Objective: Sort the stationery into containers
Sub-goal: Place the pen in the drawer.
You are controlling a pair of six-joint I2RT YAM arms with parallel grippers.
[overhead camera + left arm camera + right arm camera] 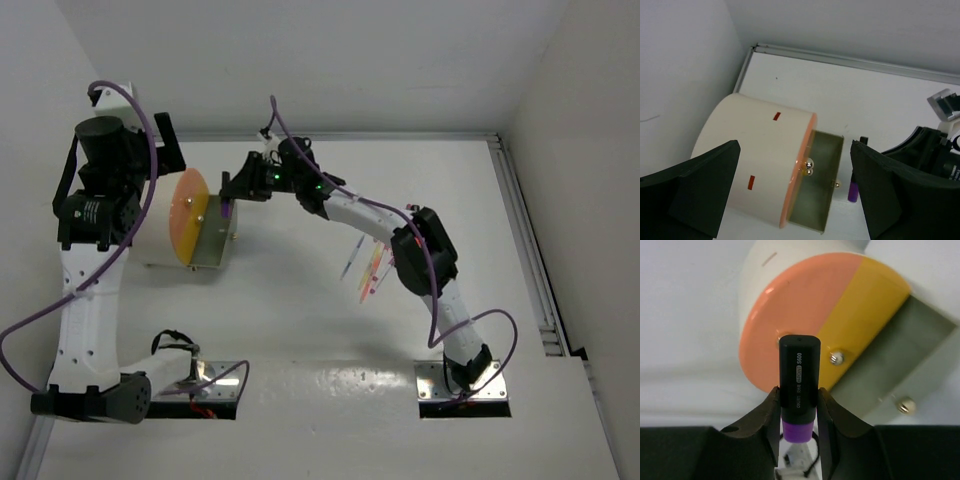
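Top external: left gripper hangs over drum, jaws spread wide, holding nothing. White drum lies on its side, round orange face turned right. Greenish bin juts from face at drum's right, open side up. Right wrist view shows yellow panel on face next to bin. Right gripper sits just right of bin, jaws clamped on black highlighter, purple cap pointing down, black butt pointing up, not touching drum face. Thin pens lie loose on table well right of drum.
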